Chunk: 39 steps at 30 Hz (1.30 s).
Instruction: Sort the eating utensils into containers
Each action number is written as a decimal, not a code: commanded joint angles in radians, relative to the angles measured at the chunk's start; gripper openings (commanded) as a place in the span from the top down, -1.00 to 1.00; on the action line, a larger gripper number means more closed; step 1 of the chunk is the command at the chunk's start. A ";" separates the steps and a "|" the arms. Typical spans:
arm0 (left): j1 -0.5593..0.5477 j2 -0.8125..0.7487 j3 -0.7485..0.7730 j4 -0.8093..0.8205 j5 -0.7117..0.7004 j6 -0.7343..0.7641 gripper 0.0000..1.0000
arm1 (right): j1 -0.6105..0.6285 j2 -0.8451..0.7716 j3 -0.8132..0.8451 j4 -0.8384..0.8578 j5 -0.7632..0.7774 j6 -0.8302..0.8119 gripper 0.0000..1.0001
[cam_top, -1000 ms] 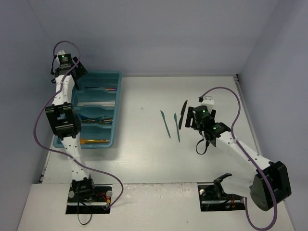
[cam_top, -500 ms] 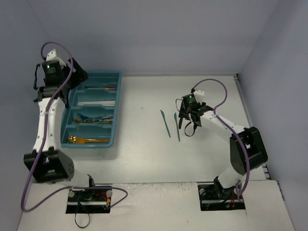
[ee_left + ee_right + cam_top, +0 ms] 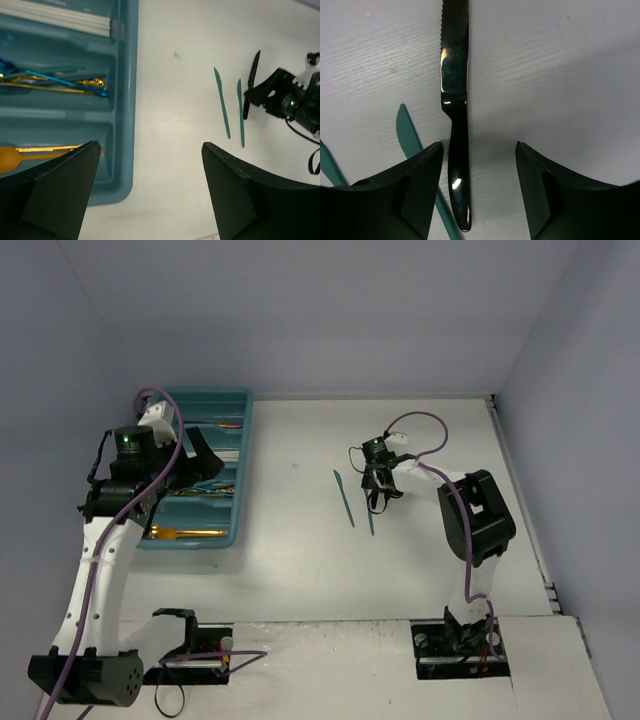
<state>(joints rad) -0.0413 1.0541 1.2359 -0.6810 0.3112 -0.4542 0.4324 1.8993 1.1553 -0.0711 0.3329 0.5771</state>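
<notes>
A black knife (image 3: 456, 100) lies flat on the white table. My right gripper (image 3: 479, 145) is low over its handle, open, one finger on each side. The handle sits nearer the left finger (image 3: 415, 190), and I see no contact. Two teal knives (image 3: 344, 497) (image 3: 369, 516) lie just left of it on the table. The teal cutlery tray (image 3: 243, 455) stands at the left and holds a gold spoon (image 3: 185, 533), blue and gold utensils (image 3: 50, 80) and white ones (image 3: 60, 17). My left gripper (image 3: 200, 460) hangs open and empty above the tray's right side.
Walls close the table in at the left, the back and the right. The right arm's purple cable (image 3: 420, 425) loops above its wrist. Both arm bases (image 3: 190, 650) are bolted at the near edge.
My left arm has swung from the tray's far corner to above its middle. The right gripper has moved left over the black knife, and its jaws have narrowed.
</notes>
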 commanded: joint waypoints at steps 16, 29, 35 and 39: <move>-0.044 -0.108 -0.047 -0.086 0.195 0.054 -0.60 | -0.043 0.075 0.024 0.011 0.021 0.017 0.61; -0.183 -0.031 0.025 -0.081 0.199 0.028 -0.60 | -0.064 -0.176 -0.090 0.013 0.007 -0.185 1.00; -0.301 0.035 0.040 0.036 0.198 -0.043 -0.60 | -0.004 -0.408 -0.143 0.014 -0.053 -0.329 1.00; -0.325 0.064 0.019 0.162 0.272 -0.111 -0.60 | 0.076 -0.548 -0.164 0.014 -0.118 -0.442 1.00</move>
<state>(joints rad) -0.3468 1.1003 1.2339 -0.7092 0.5149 -0.4795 0.4311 1.5194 0.9908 -0.0859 0.2745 0.2833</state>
